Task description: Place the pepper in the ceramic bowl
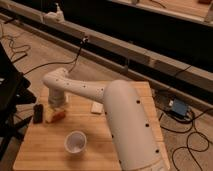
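Observation:
The orange-red pepper (57, 116) lies on the wooden table (45, 150) at its left side. My gripper (56, 106) hangs straight down from the white arm (120, 120) and sits right over the pepper, touching or almost touching its top. The dark green ceramic bowl is hidden behind the thick white arm at the table's right side.
A black rectangular block (37, 113) stands just left of the pepper. A white round cup (75, 142) sits near the front of the table. A small white flat item (97, 107) lies mid-table. Cables (190, 135) and a blue box (178, 108) lie on the floor to the right.

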Available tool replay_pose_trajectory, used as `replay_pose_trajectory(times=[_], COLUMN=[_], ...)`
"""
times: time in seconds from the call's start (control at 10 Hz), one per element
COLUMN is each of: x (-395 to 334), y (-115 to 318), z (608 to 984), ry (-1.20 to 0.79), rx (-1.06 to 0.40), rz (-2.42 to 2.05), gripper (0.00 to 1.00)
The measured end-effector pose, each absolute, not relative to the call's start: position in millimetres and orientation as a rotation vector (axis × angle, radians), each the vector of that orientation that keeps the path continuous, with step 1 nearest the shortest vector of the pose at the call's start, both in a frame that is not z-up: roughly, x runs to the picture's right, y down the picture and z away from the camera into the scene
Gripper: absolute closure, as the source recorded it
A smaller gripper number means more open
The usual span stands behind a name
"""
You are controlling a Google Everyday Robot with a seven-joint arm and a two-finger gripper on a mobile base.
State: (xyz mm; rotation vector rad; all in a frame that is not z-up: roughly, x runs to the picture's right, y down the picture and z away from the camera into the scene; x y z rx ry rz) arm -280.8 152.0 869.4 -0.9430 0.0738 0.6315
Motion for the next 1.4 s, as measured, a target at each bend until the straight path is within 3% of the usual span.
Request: replay_pose_trajectory(times=[0.3,1.1,1.4], x=[-293.8,-299.8,-287.6], y=[169.0,176.8,143.2], z=[876.9,888.5,882.6], ry=[0.088,0.086,0.094], rx=[-0.984,-1.001,-0.924], rz=[0.606,0.599,0.632], gripper=[0.21,0.96,1.0])
